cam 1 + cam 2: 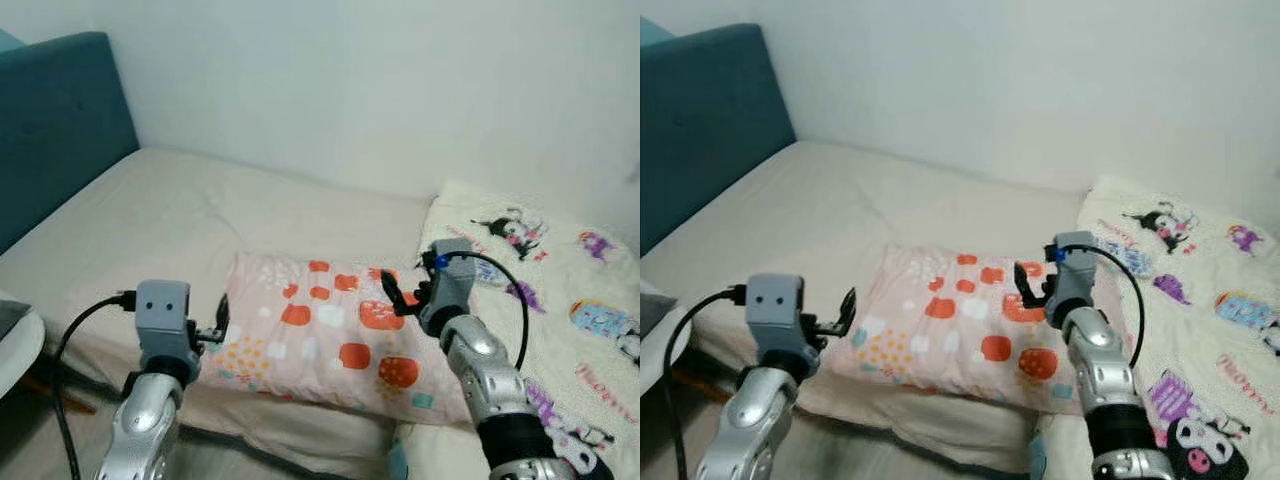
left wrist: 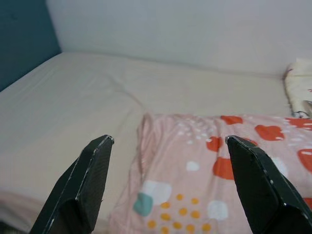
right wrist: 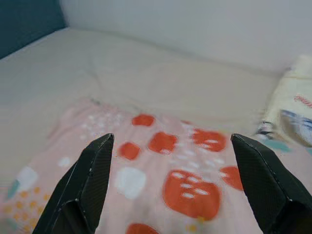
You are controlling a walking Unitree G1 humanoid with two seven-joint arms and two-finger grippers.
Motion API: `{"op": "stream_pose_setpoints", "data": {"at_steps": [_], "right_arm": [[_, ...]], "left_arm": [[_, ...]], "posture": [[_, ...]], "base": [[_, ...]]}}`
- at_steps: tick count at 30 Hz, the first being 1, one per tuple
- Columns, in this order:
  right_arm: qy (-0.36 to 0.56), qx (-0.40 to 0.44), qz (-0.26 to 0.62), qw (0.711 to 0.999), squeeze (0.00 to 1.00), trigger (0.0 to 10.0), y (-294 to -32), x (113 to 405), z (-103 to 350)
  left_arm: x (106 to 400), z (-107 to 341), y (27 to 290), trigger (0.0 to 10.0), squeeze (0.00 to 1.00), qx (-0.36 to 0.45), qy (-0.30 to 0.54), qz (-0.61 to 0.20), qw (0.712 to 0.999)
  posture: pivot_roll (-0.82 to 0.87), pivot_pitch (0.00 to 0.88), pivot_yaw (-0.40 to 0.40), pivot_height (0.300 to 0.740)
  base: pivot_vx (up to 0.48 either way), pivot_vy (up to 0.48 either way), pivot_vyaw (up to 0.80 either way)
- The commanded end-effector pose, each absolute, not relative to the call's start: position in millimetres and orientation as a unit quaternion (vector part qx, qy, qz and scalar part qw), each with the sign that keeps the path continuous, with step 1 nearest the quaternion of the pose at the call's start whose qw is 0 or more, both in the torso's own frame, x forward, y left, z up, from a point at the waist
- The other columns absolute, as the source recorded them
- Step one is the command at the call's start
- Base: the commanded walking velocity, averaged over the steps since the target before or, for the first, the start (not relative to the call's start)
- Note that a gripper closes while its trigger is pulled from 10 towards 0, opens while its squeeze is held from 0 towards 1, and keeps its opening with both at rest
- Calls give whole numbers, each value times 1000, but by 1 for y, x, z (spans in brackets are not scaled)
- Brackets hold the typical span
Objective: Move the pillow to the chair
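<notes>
Pink pillow (image 1: 330, 335): it is lying flat on the beige bed (image 1: 170, 215), close to the near edge, printed with red, white and orange patches.
Left gripper (image 1: 845, 312): it is hovering just beside the pillow's left end, with both black fingers spread wide apart and nothing between them.
Right gripper (image 1: 396, 293): it is hanging over the pillow's right part, near the cartoon blanket (image 1: 560, 300), with its 2 fingers apart and holding nothing.
Step in hand: both arms appear to be closing in for a 2-sided grasp.
Doing it well: each gripper probably needs to bite a thick fold at its own end, since soft filling is likely to sag or slip from a shallow pinch.
Risk: the right gripper could later snag the blanket edge instead.
</notes>
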State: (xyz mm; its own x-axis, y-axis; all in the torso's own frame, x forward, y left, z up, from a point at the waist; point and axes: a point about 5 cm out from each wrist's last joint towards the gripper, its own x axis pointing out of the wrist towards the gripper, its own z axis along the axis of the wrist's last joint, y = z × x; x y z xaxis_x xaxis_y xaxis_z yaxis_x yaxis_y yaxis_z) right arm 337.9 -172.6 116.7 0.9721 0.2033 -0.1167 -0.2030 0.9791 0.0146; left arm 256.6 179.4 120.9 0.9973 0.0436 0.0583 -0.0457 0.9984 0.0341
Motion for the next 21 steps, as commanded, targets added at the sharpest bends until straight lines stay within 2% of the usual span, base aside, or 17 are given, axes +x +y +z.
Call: {"op": "stream_pose_setpoints", "data": {"at_steps": [1,8,12,21], "right_arm": [[58,5,113,992,0,10000,-168,339,118],[56,8,128,990,0,10000,-165,341,121],[72,4,142,987,0,10000,-163,341,119],[129,20,136,982,0,10000,-171,340,104]], "left_arm": [[256,117,181,10000,0,14,-22,27,999],[255,117,182,10000,0,12,-23,29,999],[255,116,185,10000,0,8,-18,41,999],[256,117,191,10000,0,9,-20,60,998]], "posture": [[68,0,-42,740],[69,0,-45,740],[69,0,-48,740],[66,0,-48,700]], "base": [[311,0,0],[306,0,0],[0,0,0],[0,0,0]]}}
